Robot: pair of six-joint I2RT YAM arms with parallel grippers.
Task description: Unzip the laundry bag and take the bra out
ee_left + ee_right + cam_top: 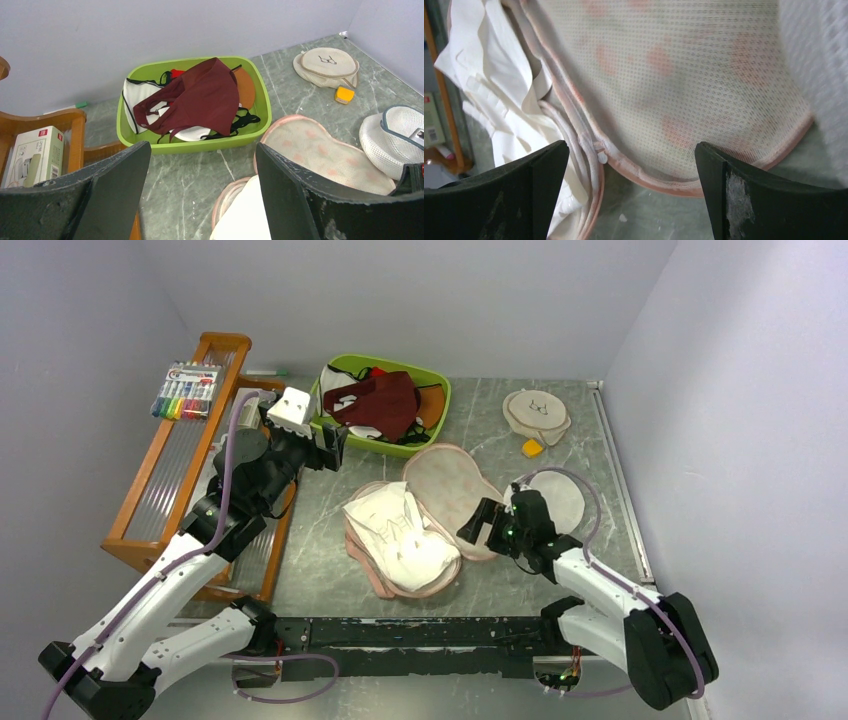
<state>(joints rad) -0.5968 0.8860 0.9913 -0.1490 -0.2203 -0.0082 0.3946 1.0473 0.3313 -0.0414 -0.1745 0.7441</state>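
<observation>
Laundry bag (pixel 455 480) is unzipped and splayed flat mid-table, pale inside facing up. The bra (pixel 400 535) lies crumpled on the near-left half, within the rim. My right gripper (pixel 482 523) hovers just over the bag's zip edge, fingers spread wide, holding nothing. Left gripper (pixel 333 448) is up by the green tub (pixel 437 380), also wide and empty. I'd judge the bra light, soft and floppy, so the cups will fold. Best pinch a bunched fold near the middle. The bag looks light too and may drag along.
</observation>
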